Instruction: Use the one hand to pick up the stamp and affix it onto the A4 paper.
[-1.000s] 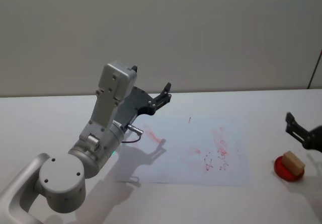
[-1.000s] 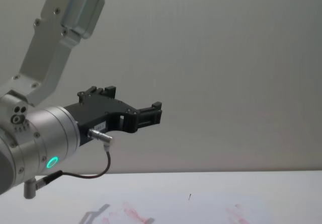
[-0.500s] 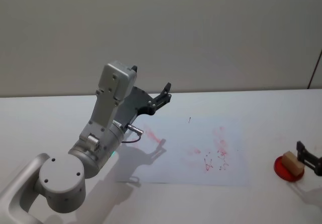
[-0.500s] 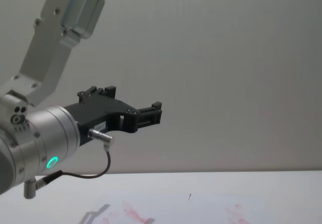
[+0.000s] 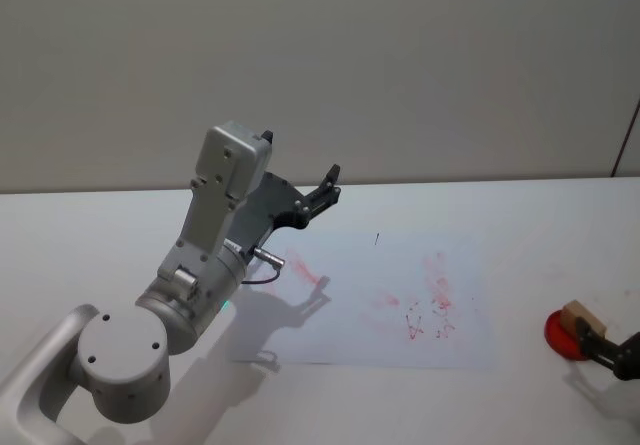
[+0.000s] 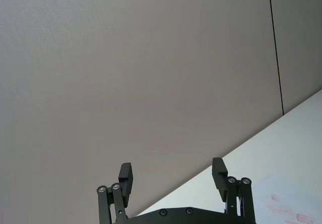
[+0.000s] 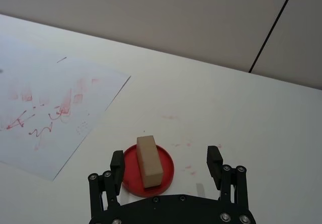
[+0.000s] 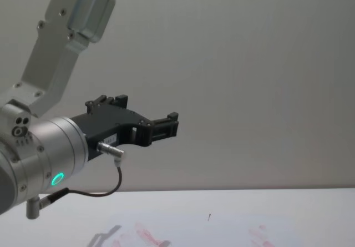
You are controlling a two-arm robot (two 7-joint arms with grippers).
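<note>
From the head camera, the left arm stands raised over the left half of the white table (image 5: 500, 215), its left gripper (image 5: 322, 193) held in the air above the far left corner of the A4 paper (image 5: 350, 315), which lies flat at mid-table with red ink smudges across its right half. Well to the right of the sheet, the tan stamp (image 5: 583, 317) sits on a round red pad (image 5: 558, 335), and the right gripper (image 5: 603, 348) comes in low at the picture's right edge, one dark finger just beside the near side of the pad. From the chest camera, the left gripper hangs high against the grey wall (image 8: 266, 64), a green ring light (image 8: 57, 179) glowing on its silver wrist, with the far edge of the paper and its red marks on the table below. The left wrist camera shows that gripper's jaws spread wide with nothing between them, pointing at the wall. The right wrist camera shows the right gripper's jaws also apart, the stamp lying on its pad in the gap between the two fingers and touched by neither, the paper off to one side on the table
</note>
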